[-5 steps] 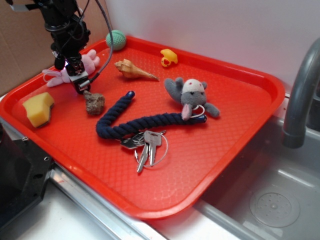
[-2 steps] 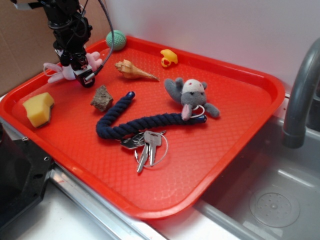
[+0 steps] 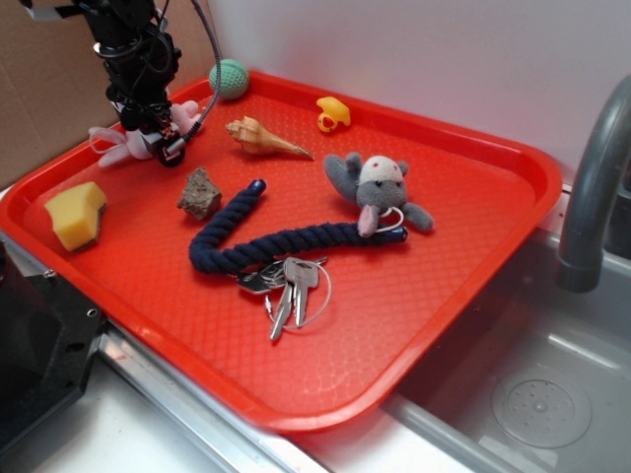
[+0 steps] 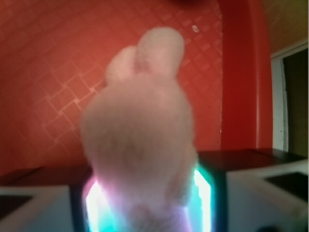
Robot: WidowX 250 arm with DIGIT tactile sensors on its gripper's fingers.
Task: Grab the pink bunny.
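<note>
The step in hand appears to be the grasp itself, and it looks nearly complete. The gripper (image 3: 158, 138) is down at the far-left corner of the red tray (image 3: 473, 256), and the pink bunny (image 3: 126, 144) sits between its fingers — in the wrist view the fuzzy pink body (image 4: 140, 135) fills the middle of the picture, with the two dark fingers close on each side of it. So the gripper is clenched around the bunny. In the exterior view part of the plush sticks out to the left of the gripper and part to the right.

Whether the bunny rests on the tray or is a little above it, I cannot tell; the wrist view shows the tray floor behind it, out of focus.

The next move, in my judgement, calls for a straight lift while keeping the squeeze firm, because soft plush can slip out of narrow fingers. The rock (image 3: 200, 192) and the seashell (image 3: 264, 138) lie near, but not touching the gripper, so a vertical rise should clear them.

The arm comes from the top-left, its wrist pointing almost straight down — cables hang along it toward the tray. The grey plush (image 3: 377, 189) lies well apart, near the tray's middle.
</note>
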